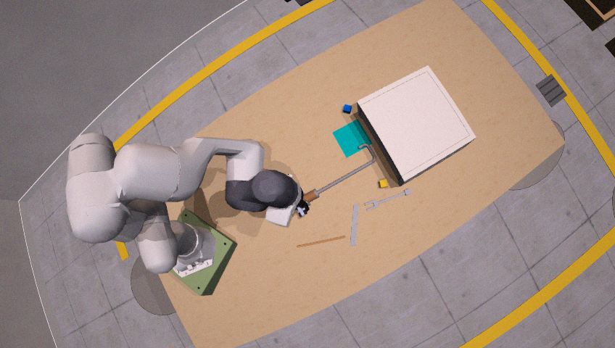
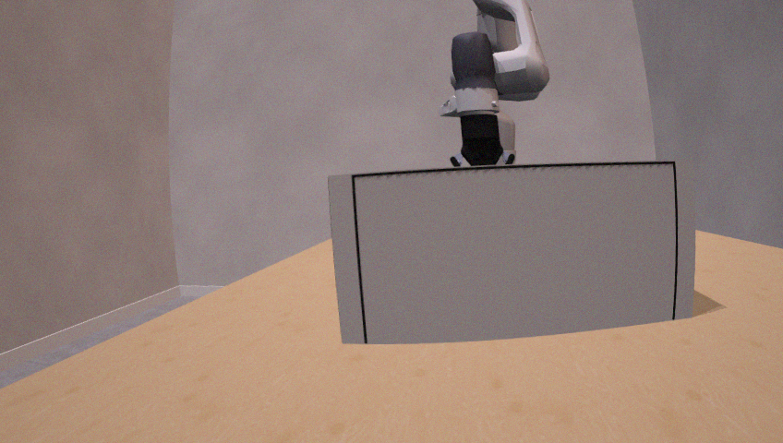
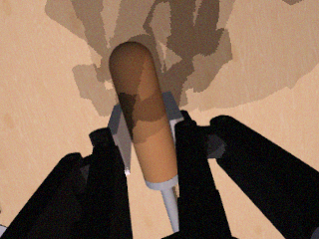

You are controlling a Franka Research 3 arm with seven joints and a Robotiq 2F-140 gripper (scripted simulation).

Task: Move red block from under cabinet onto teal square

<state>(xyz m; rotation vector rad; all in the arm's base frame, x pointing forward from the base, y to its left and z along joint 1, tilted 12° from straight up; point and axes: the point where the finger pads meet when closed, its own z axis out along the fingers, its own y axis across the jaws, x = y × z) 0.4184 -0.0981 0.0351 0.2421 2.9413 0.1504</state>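
Observation:
My gripper [image 1: 304,206] [image 3: 146,113] is shut on the brown wooden handle [image 1: 310,195] [image 3: 143,119] of a grey hook tool [image 1: 345,176]. The tool's rod runs toward the white cabinet [image 1: 414,120] [image 2: 511,252]. Its bent end [image 1: 366,148] lies at the lower corner of the teal square [image 1: 348,135], close to the cabinet's front edge. The red block is not visible in any view. In the exterior view the cabinet hides the tool.
A blue cube [image 1: 347,108] sits beside the cabinet's upper left corner, a yellow cube [image 1: 383,183] by its lower corner. A grey fork tool [image 1: 388,199], a grey flat bar [image 1: 355,218] and a thin wooden stick [image 1: 320,241] lie on the table [image 1: 267,280].

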